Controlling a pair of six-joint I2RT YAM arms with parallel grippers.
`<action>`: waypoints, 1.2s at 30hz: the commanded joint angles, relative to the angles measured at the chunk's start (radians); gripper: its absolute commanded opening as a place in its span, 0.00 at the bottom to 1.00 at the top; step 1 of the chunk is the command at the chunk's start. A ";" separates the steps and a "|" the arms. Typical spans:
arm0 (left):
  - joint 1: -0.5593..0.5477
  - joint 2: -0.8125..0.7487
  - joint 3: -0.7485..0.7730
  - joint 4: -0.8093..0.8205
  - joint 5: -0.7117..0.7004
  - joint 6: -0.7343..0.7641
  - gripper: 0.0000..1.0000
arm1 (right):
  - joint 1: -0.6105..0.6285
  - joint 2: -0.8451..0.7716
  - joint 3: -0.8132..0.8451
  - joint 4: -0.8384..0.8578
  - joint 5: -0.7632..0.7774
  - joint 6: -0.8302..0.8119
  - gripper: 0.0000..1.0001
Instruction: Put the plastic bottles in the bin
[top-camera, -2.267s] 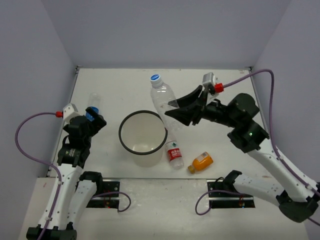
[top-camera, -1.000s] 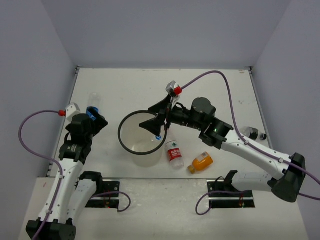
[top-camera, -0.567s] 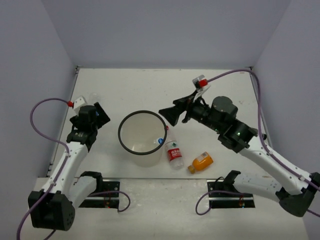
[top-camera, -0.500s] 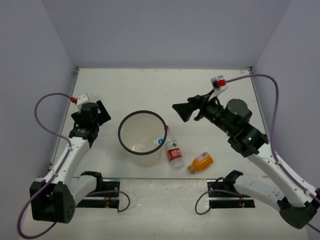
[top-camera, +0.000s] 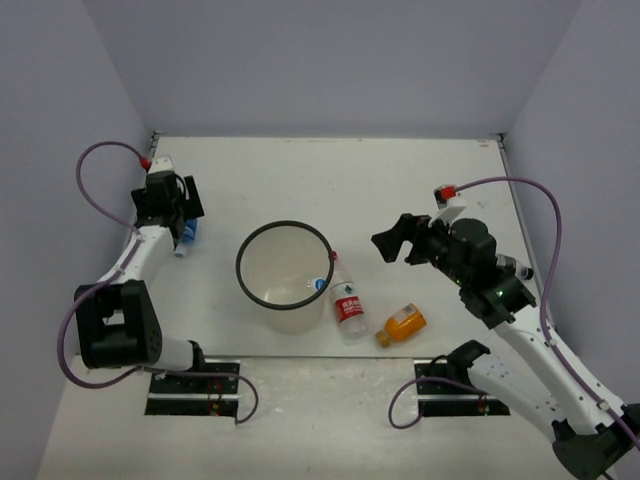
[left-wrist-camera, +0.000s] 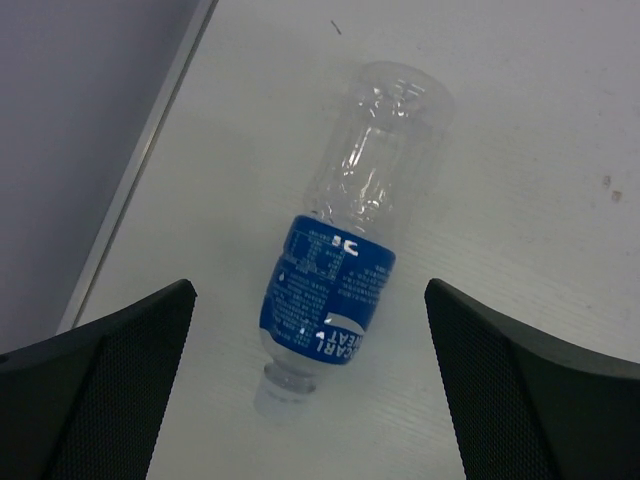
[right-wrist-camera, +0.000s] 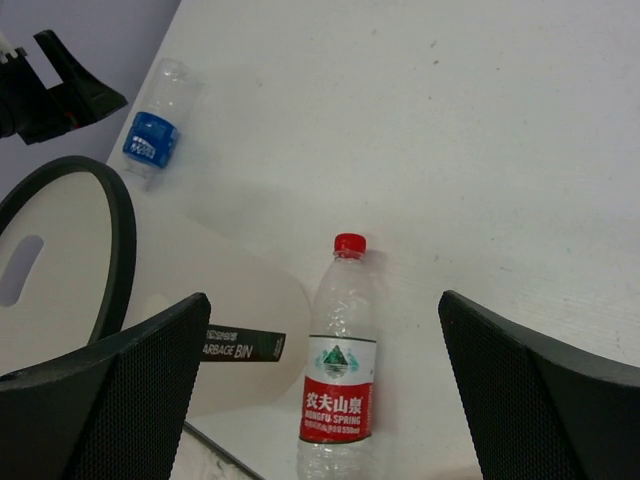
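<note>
Left gripper: spread wide over the blue-label bottle, which lies by the table's left edge.
Right gripper: wide above the red-cap bottle beside the bin.
Tip: descend straight, straddle mid-body, squeeze gently.

White table, pale lavender walls

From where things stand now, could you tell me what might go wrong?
The blue-label bottle lies on its side near the edge of the table; the open left gripper could roll it away. The red-cap bottle lies close beside the bin, so a grasp there might knock the bin.
</note>
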 joint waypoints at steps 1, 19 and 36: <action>0.024 0.069 0.057 0.141 0.160 0.132 1.00 | -0.003 0.002 0.036 -0.042 0.049 -0.015 0.99; 0.056 0.435 0.206 0.040 0.184 0.060 0.91 | -0.012 -0.032 0.000 -0.063 0.121 -0.008 0.99; 0.055 0.131 0.183 -0.048 0.177 -0.089 0.26 | -0.022 0.015 -0.053 -0.146 0.218 0.098 0.99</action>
